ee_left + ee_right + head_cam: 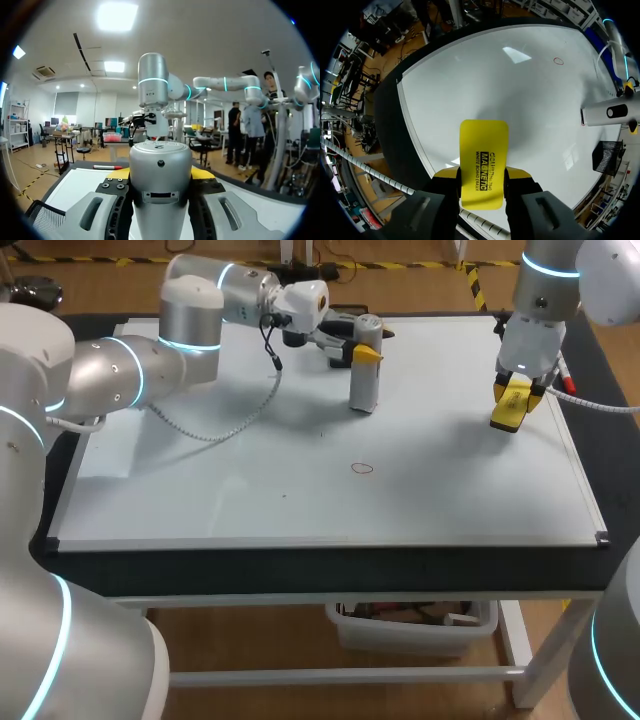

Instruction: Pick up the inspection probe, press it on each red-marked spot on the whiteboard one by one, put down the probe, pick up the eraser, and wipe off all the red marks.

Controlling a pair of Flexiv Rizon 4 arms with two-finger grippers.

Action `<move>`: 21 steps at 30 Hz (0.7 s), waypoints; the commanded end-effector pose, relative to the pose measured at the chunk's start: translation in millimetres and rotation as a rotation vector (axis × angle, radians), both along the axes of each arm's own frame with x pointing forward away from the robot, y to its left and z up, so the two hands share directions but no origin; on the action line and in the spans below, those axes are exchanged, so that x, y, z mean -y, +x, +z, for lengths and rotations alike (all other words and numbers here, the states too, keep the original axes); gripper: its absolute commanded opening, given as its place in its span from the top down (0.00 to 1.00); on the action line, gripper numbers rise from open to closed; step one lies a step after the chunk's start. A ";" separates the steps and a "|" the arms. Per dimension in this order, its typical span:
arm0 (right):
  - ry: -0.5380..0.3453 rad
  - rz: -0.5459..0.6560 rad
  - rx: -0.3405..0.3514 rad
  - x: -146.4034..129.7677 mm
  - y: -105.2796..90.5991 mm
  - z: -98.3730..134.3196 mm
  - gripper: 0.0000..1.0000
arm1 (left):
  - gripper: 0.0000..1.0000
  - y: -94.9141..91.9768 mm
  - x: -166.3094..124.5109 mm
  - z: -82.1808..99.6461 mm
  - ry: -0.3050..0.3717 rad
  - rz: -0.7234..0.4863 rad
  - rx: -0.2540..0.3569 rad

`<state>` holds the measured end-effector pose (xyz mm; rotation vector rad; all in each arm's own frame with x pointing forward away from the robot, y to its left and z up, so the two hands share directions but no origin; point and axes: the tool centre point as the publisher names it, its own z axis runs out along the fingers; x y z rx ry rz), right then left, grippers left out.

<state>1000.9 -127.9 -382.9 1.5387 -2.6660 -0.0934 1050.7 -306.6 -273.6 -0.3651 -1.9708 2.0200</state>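
Note:
The silver cylindrical probe (365,380) stands upright at the back middle of the whiteboard (200,490), and my left gripper (366,354) is shut on its upper part. In the left wrist view the probe (160,165) fills the gap between the fingers. My right gripper (517,392) is shut on the yellow eraser (508,412), holding it just over the board near the right edge. The eraser (483,160) points down at the board (485,85). One small red circle (362,468) is drawn mid-board, in front of the probe. The red circle (558,61) lies far to the left of the eraser.
A red-capped marker (566,378) lies at the board's right edge behind my right gripper. A black mesh holder (608,156) sits at the back of the board near the probe (605,113). A grey cable (225,425) from my left arm droops onto the board.

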 end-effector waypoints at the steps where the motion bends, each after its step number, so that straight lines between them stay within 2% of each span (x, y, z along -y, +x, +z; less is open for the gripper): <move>1: -0.002 0.002 0.000 0.7 0.4 0.5 1.00 | 1.00 7.3 1.8 -4.0 -0.008 -0.140 -0.002; 15: -0.002 0.002 0.000 0.7 0.4 0.5 1.00 | 1.00 7.2 1.7 -4.8 -0.008 -0.140 -0.002; 21: -0.002 0.002 0.000 0.7 0.4 0.5 1.00 | 1.00 10.0 -4.5 2.7 -0.014 -0.116 -0.003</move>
